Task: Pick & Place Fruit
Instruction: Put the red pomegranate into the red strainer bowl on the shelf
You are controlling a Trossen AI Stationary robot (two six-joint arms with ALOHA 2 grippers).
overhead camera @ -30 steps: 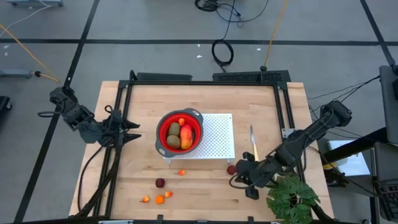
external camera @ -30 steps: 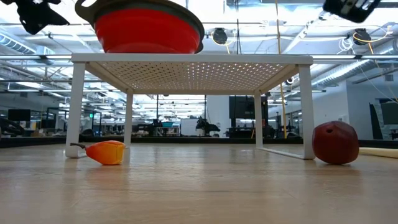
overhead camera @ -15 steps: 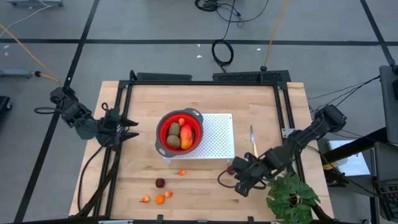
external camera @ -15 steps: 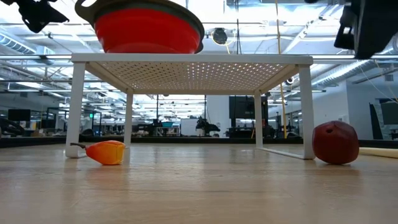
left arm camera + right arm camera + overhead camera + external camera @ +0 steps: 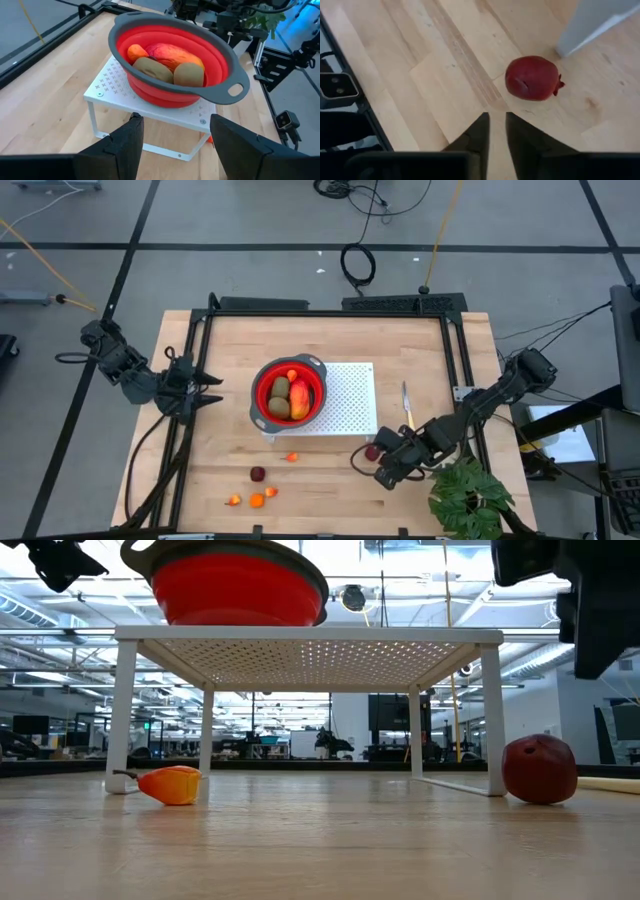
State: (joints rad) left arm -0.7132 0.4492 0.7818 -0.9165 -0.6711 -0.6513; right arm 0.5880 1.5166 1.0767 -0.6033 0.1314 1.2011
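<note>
Fruit lies in two places. A mango-like piece and two olive-brown ovals sit in the red bowl on the white rack; one dark red ball rests on the bench by a rack leg. The right end effector hovers just beside that ball, its fingers narrowly parted, holding nothing. The left end effector waits beside the bowl, fingers partly open and empty.

red bowl, grey rim; white perforated rack; dark red ball
</note>
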